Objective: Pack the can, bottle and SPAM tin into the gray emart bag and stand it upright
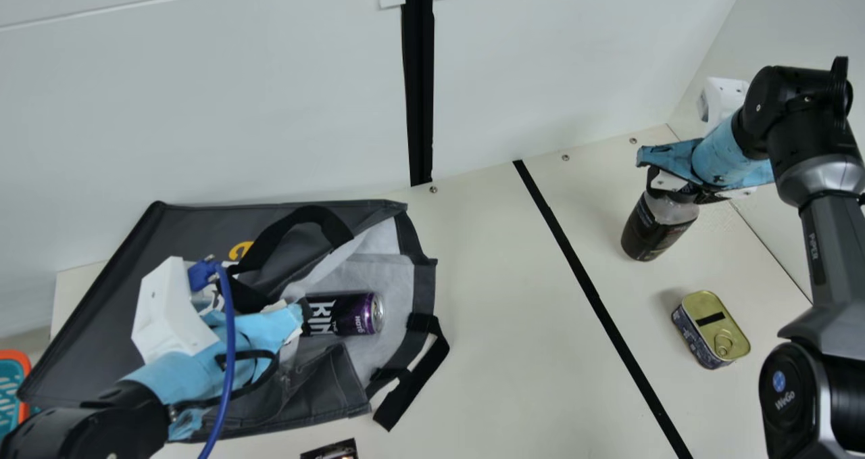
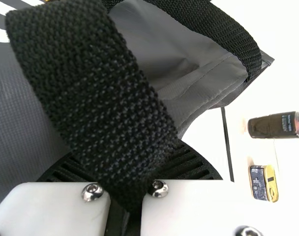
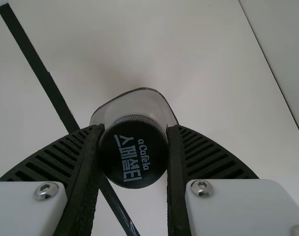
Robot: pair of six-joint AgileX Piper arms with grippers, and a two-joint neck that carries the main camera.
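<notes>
The coffee bottle [image 1: 654,232] is pinched at its black cap [image 3: 133,167] by the right gripper [image 3: 134,140], the gray emart bag [image 1: 169,236], handle [image 2: 90,83] clamped by the left gripper [image 2: 126,196], lying toward nine o'clock.

- Right arm [image 1: 823,243]: black and gray, round blue badge [image 1: 779,380]
- Left arm [image 1: 88,425]: light-blue wrapping [image 1: 189,374], blue cable [image 1: 230,351]
- White plates [image 3: 238,206], silver screws [image 3: 202,187]
- Black ribbed fingers [image 3: 208,157]

In the main view, your cream table [image 1: 507,324] is carrying the gray emart bag [image 1: 94,337], lying at eight o'clock, the SPAM tin [image 1: 711,329] at four, and black tape [image 1: 584,276] is running toward five.
</notes>
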